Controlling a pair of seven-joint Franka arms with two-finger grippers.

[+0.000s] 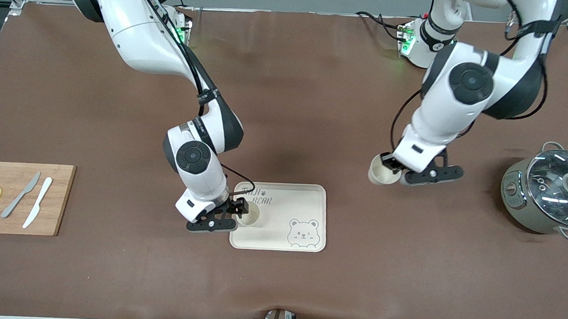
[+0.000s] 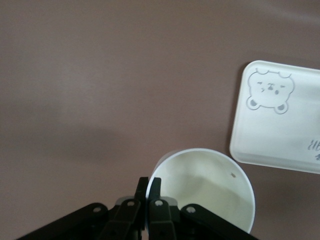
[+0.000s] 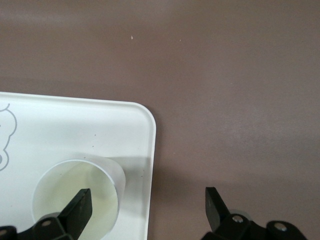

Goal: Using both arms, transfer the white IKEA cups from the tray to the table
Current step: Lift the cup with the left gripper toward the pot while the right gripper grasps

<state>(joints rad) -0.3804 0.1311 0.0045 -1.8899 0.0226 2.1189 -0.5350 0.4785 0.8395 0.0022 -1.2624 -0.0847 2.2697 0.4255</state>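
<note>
One white cup [image 1: 251,214] stands upright on the bear-printed tray [image 1: 286,204], at the corner toward the right arm's end of the table. My right gripper [image 1: 240,211] is open around that cup's wall. In the right wrist view one finger hangs over the inside of the cup [image 3: 62,192] and the other over bare table beside the tray [image 3: 75,130]; the right gripper [image 3: 147,196] holds nothing. My left gripper [image 1: 391,167] is shut on the rim of the second white cup [image 1: 379,171], up in the air over the table between tray and pot. The left wrist view shows the left gripper [image 2: 149,186] pinching the cup's [image 2: 205,192] wall.
A grey-green pot with a glass lid [image 1: 550,193] stands at the left arm's end of the table. A wooden cutting board [image 1: 17,212] with two knives and two lemon slices lies at the right arm's end. The tray [image 2: 280,130] shows in the left wrist view too.
</note>
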